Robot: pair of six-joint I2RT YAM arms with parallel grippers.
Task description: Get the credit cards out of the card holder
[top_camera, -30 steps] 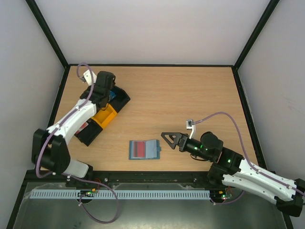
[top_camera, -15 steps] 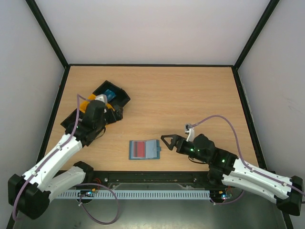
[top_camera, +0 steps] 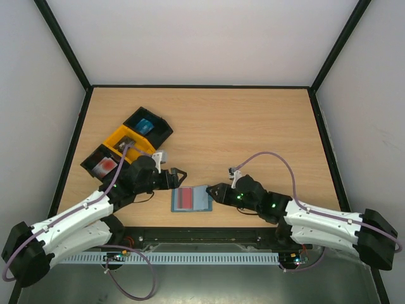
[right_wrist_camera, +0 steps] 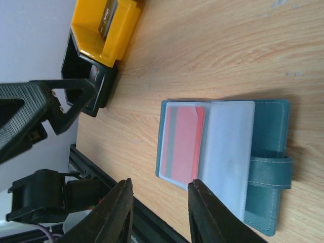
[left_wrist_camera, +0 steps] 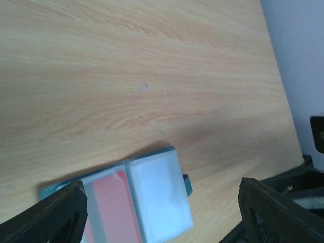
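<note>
Holder (top_camera: pixel 192 199) open flat, table 6 o'clock; red card (right_wrist_camera: pixel 183 142) in sleeve. Left gripper (top_camera: pixel 179 174) at holder's 10, jaws wide, likely for card. Right gripper (top_camera: pixel 213 189) at holder's 3, jaws narrowly apart, empty, likely to pin tab (right_wrist_camera: pixel 271 172).

In the left wrist view the card holder (left_wrist_camera: pixel 152 195) is blurred and cut off by the bottom edge. The yellow tray (right_wrist_camera: pixel 88 38) runs off the right wrist view's top.

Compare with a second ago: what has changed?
The left gripper left the trays and swung in beside the wallet, on its left, jaws open. The right gripper slid left to the wallet's tab edge, jaws narrowing. Neither grips anything. Wallet, red card and trays stayed put.
</note>
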